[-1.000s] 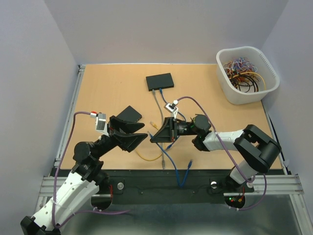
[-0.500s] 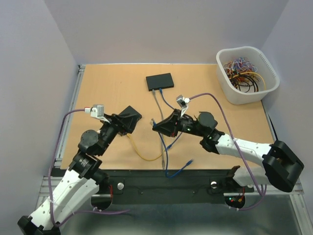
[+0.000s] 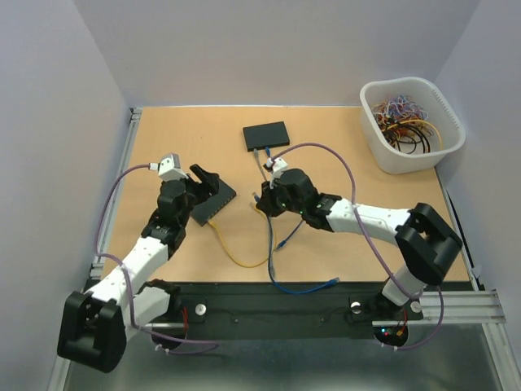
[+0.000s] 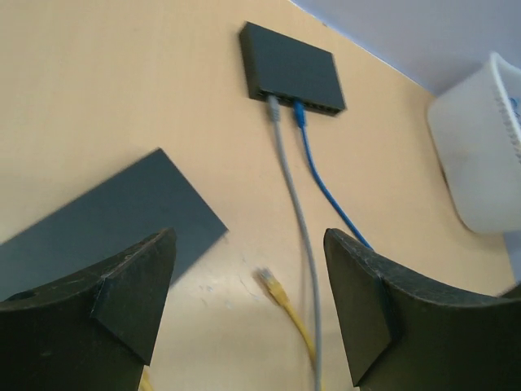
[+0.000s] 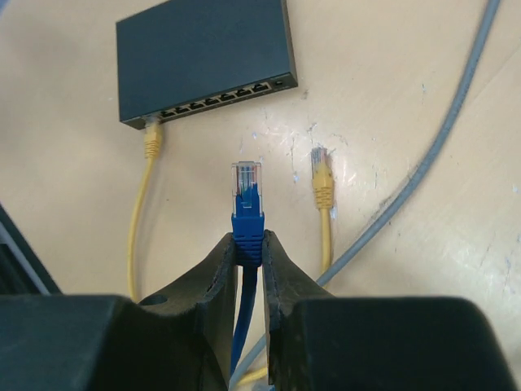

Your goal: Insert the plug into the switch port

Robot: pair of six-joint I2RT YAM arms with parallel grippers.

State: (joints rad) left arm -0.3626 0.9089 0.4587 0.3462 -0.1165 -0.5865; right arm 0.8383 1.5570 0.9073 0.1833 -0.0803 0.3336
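My right gripper [image 5: 249,240] is shut on the boot of a blue plug [image 5: 247,195] whose clear tip points at the port row of the near black switch [image 5: 203,57]. A yellow cable [image 5: 151,145] sits in that switch's leftmost port. In the top view this gripper [image 3: 262,198] hovers just right of the near switch [image 3: 213,204]. My left gripper [image 3: 205,177] stands open over the same switch, nothing between its fingers [image 4: 146,277]. Beyond it, the left wrist view shows a second switch [image 4: 289,69] with a grey and a blue cable plugged in.
A loose yellow plug [image 5: 322,175] lies on the table right of the blue plug, beside a grey cable [image 5: 440,147]. A white bin [image 3: 411,122] of tangled cables stands at the far right corner. Blue and yellow cable loops [image 3: 281,269] trail toward the near edge.
The left arm swung away from the centre to above the near switch and its jaws widened. The right gripper carried the blue plug down toward the table.
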